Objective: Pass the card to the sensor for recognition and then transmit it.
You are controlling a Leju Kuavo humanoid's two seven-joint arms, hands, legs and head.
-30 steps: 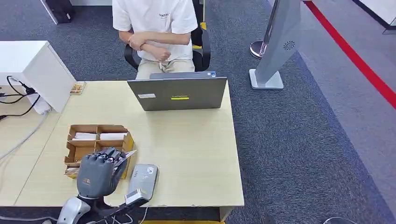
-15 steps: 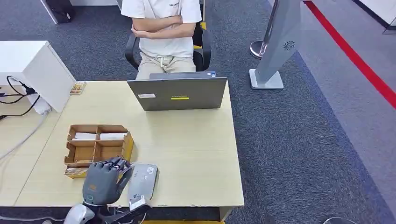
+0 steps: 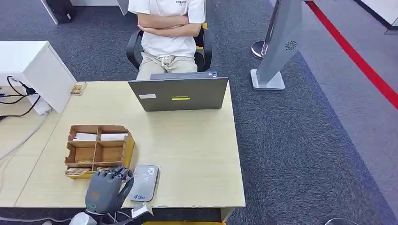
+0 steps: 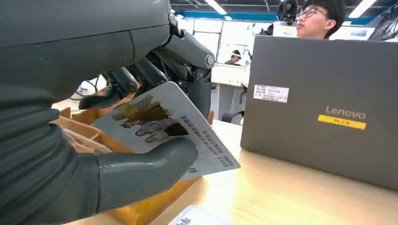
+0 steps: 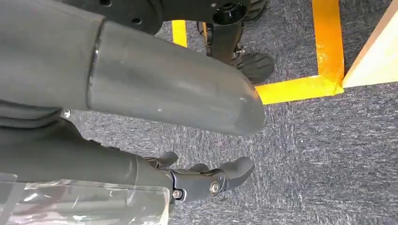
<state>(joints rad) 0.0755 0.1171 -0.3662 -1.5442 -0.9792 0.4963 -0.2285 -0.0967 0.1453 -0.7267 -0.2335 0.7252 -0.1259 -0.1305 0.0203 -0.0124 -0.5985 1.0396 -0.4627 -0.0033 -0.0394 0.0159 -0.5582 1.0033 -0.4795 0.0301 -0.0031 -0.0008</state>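
My left hand (image 3: 107, 191) hovers at the table's near edge, between the cardboard organizer (image 3: 98, 150) and the grey sensor (image 3: 144, 183). In the left wrist view its thumb (image 4: 141, 171) and fingers pinch a printed card (image 4: 164, 126), held tilted above the organizer's front corner (image 4: 141, 211). A corner of the sensor (image 4: 195, 218) lies on the table just beneath the card. My right hand (image 5: 206, 180) hangs beside the table over the carpet, its fingers loosely apart and holding nothing.
A grey laptop (image 3: 178, 93) stands open at the far side of the wooden table (image 3: 197, 154), its lid facing me. A person (image 3: 169, 28) sits behind it with arms folded. A white cabinet (image 3: 33, 70) and cables stand at the left.
My left hand has drawn back toward the table's near edge with the card, from over the organizer to beside the sensor. The person has leaned back from the laptop.
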